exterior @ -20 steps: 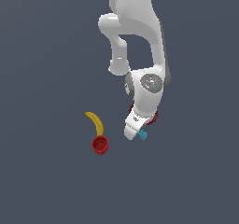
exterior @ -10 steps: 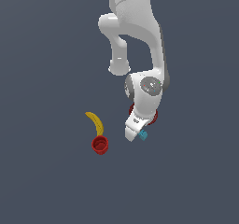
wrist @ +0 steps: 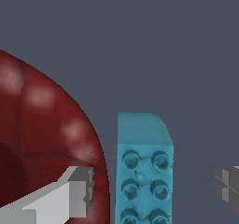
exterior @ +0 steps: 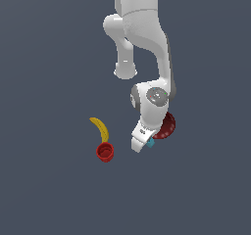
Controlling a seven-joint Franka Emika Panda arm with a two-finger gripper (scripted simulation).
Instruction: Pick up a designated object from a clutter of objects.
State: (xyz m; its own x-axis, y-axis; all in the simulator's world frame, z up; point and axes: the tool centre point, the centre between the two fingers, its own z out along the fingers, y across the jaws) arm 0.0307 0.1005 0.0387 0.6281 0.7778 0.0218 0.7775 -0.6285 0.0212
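Gripper (wrist: 151, 192): fingers spread wide, one grey fingertip (wrist: 77, 190) in front of the bowl's wall, the other at the frame's edge. The cyan piece stands in the gap between them; neither pad touches it. In the exterior view the gripper (exterior: 139, 143) points down at the floor, right of frame centre, and hides most of what lies under it.

Cyan studded block (wrist: 142, 167): elongated plastic piece, two rows of round studs on its upper face, one plain end face turned to the wrist camera. Lies flat on the floor just beside the bowl; whether the two touch cannot be told. In the exterior view only a small cyan corner (exterior: 151, 143) shows, at the gripper's lower right edge.

Dark red fluted bowl (wrist: 42, 139): ribbed, glossy outer wall. In the exterior view its rim (exterior: 168, 126) shows behind the arm's wrist, right of centre.

Small red cup (exterior: 105, 152): upright, open mouth up, lower left of centre, well apart from the gripper.

Yellow banana (exterior: 100, 127): curved, lying flat, its lower end just above the cup.

Floor (exterior: 49, 190): plain dark grey-blue surface.
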